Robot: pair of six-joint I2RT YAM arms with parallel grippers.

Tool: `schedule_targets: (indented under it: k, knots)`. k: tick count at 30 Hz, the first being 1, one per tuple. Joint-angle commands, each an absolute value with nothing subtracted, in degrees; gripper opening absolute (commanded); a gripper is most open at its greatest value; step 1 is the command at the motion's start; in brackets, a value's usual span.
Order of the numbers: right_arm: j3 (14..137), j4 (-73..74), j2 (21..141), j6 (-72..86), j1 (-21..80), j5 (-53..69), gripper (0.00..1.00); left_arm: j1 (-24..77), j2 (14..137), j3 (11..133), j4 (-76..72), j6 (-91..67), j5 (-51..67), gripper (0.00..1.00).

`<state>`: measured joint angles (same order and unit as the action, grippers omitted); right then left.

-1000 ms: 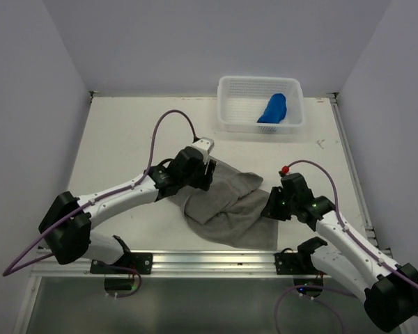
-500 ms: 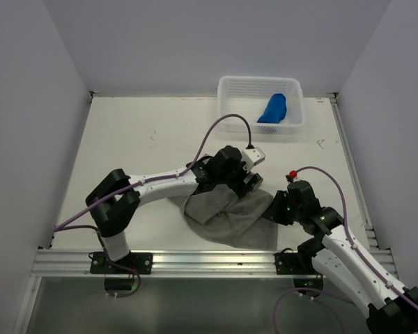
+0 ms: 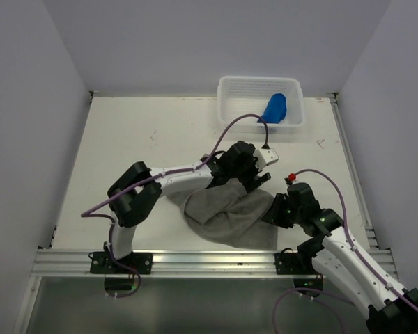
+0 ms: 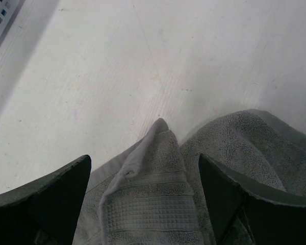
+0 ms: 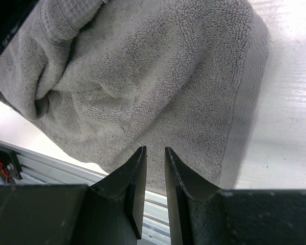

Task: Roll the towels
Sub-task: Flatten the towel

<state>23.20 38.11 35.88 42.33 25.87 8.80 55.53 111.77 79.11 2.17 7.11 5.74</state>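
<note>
From above, the grey towel (image 3: pixel 226 212) lies rumpled on the bench (image 3: pixel 125 139) near the front edge, between both arms. The blue towel (image 3: pixel 273 109) sits in the white basket (image 3: pixel 223 104) at the back, just right of centre. Only the left wrist camera shows the left fingers (image 4: pixel 46 204) spread wide, with a peaked fold and its woven band between them. Only the right wrist camera shows the right fingers (image 5: pixel 127 189) drawn to a narrow slit over the towel's hemmed edge, beside a metal rail (image 5: pixel 41 166). I can't tell if they pinch cloth.

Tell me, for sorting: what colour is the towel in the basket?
Bright royal blue towel, best seen in the top external view.
</note>
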Motion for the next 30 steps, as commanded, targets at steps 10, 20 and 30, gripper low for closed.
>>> schedule_targets:
  k: [10, 20, 30]
  knots:
    - [23.0, 36.8, 37.2, 40.5, 26.1, 9.9, 0.25, 55.0, 115.5, 81.9, 3.4, 10.5, 2.4, 0.38]
    - [21.2, 33.0, 40.0, 40.3, 26.1, 9.4, 0.23, 54.9, 104.7, 81.8, 6.4, 6.9, -15.4, 0.0]
    - [23.4, 28.8, 48.8, 42.1, 25.9, 6.6, 0.24, 40.2, 82.8, 80.1, 31.5, -20.1, -20.0, 0.0]
